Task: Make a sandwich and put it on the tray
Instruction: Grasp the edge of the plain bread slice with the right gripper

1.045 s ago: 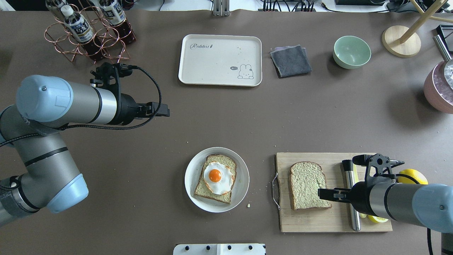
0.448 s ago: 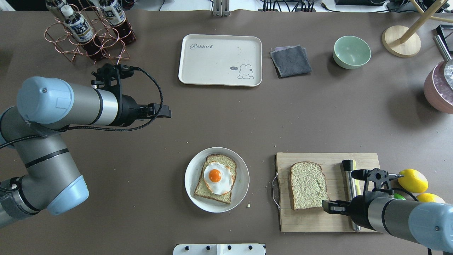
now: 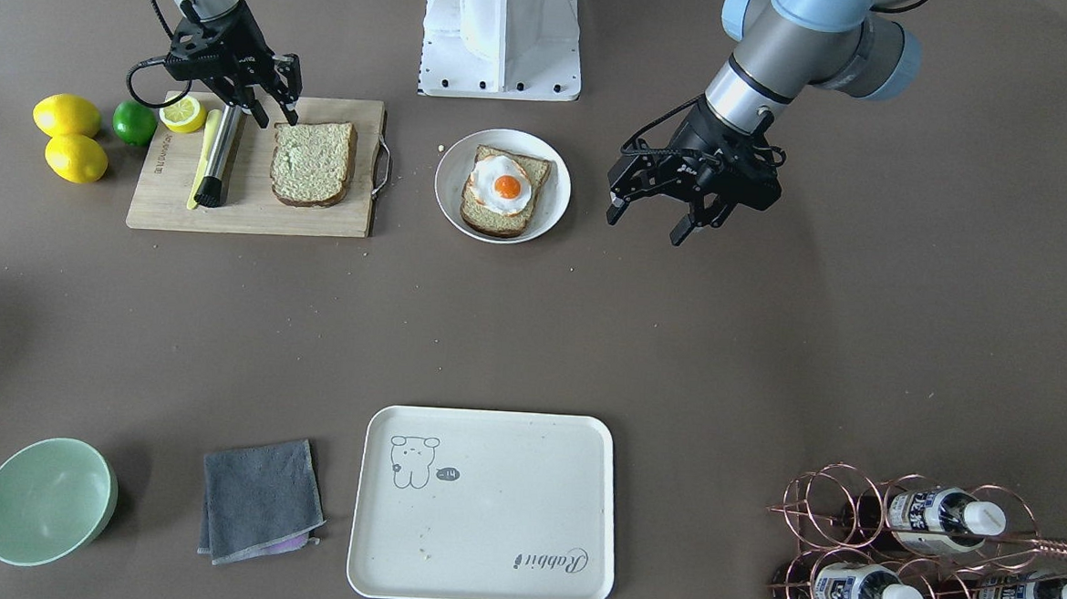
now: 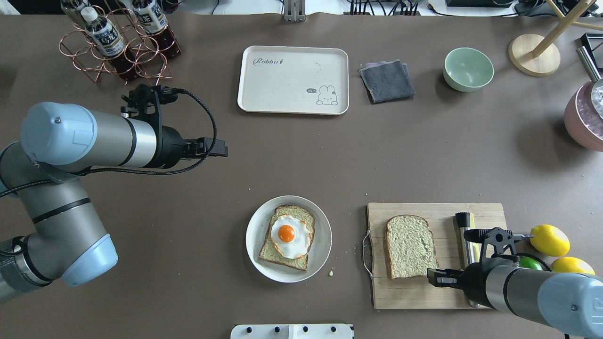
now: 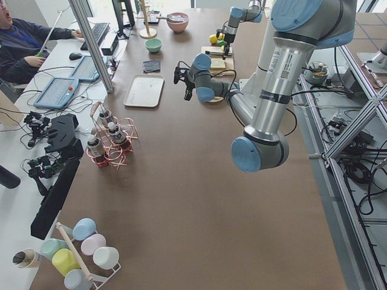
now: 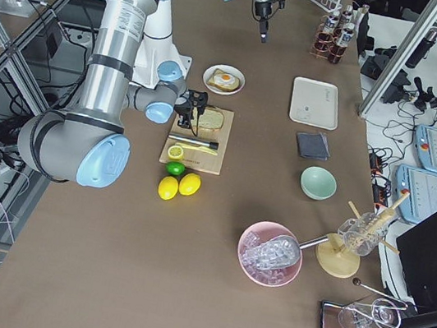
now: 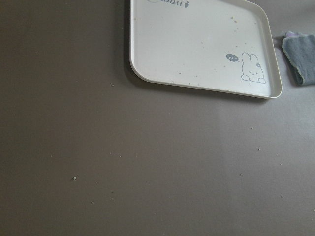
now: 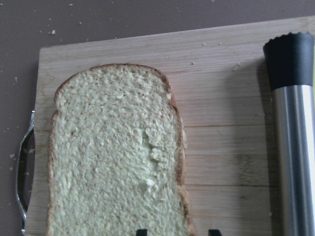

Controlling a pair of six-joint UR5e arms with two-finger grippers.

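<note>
- Right gripper: jaws parted, empty, either side of the right crust at the near corner of the loose pale bread slice on the wooden cutting board.
- Slice looks light, soft and crumbly. Pinch the crust edge gently.
- Left of the board: second slice topped with white fried egg, on round white plate.
- Left gripper: wide open, empty, above the table.
- Cream rectangular plastic tray: far centre, only crumbs.

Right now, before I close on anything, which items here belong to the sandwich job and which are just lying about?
Job: bare bread slice on the cutting board; egg-topped bread slice on the white plate; cream tray.
Lying about: lemons, lime, steel tool, grey cloth, green bowl, bottles.
</note>
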